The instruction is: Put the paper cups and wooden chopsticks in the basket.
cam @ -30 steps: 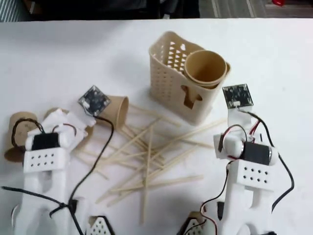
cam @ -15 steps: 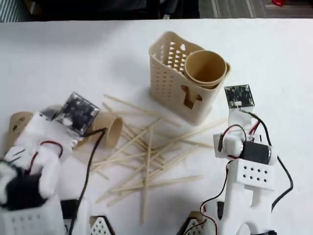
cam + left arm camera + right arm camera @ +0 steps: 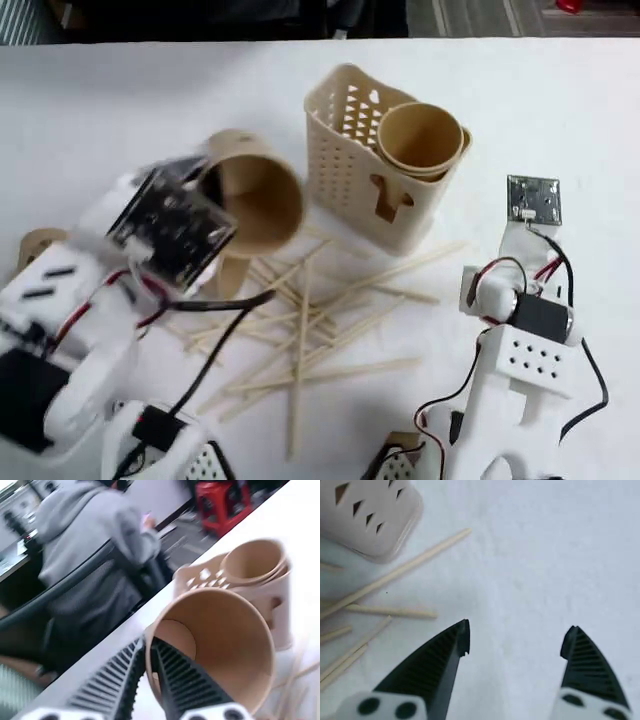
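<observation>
My left gripper is shut on the rim of a brown paper cup, one finger inside and one outside. The high view shows this cup held above the table, left of the cream basket, mouth turned towards it. The basket holds nested paper cups. Wooden chopsticks lie scattered in front of the basket. Another paper cup lies at the far left, partly behind the left arm. My right gripper hangs open over bare table right of the basket, near a chopstick.
The basket's corner is close to the right gripper. The right arm stands at the front right of the white table. Beyond the table's far edge are a chair and a red stool.
The left arm has lifted the paper cup off the table and carried it up towards the basket. The right arm has shifted a little to the right.
</observation>
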`<state>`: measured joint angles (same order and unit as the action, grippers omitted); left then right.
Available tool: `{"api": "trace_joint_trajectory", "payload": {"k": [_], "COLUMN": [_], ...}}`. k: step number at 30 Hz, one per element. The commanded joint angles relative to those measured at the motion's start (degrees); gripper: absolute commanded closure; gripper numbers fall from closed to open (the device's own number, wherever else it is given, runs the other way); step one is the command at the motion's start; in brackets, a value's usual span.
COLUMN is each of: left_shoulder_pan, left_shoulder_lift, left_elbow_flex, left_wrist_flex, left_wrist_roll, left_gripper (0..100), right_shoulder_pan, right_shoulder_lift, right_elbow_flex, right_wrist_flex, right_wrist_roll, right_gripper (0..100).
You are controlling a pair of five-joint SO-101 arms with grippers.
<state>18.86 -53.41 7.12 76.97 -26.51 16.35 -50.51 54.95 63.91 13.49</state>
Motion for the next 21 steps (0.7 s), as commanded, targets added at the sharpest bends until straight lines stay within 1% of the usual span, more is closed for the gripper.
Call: {"api": "trace_joint_trajectory", "payload": {"k": [1, 3, 5, 11, 16, 21], "left_shoulder_pan": [8.7, 11.8, 14.3, 18.3, 18.3, 18.3], "left_shoulder_lift": [12.7, 18.2, 23.3, 38.5, 49.6, 59.2], "left_elbow_flex": [-13.5, -18.5, -23.5, -37.9, -48.3, -55.2], "left_wrist_flex": [-1.9, -1.9, -1.9, -1.9, -1.9, -1.9], "left_wrist_roll": [2.6, 2.9, 2.7, 2.6, 2.6, 2.5], "left_gripper": [98, 98, 98, 98, 98, 98], "right_shoulder_pan": [0.6, 0.6, 0.6, 0.6, 0.6, 0.5], "right_shoulder_lift": [0.0, 0.0, 0.0, 0.0, 0.0, 0.0], "right_elbow_flex": [0.8, 1.2, 1.2, 1.3, 1.3, 1.3], "right_wrist_flex": [-3.5, -4.5, -4.8, -5.0, -5.0, -5.0], "right_wrist_roll": [-0.6, -0.4, -0.3, -0.2, -0.2, -0.2], "right_gripper": [78.6, 85.8, 88.9, 88.9, 88.9, 88.9]}}
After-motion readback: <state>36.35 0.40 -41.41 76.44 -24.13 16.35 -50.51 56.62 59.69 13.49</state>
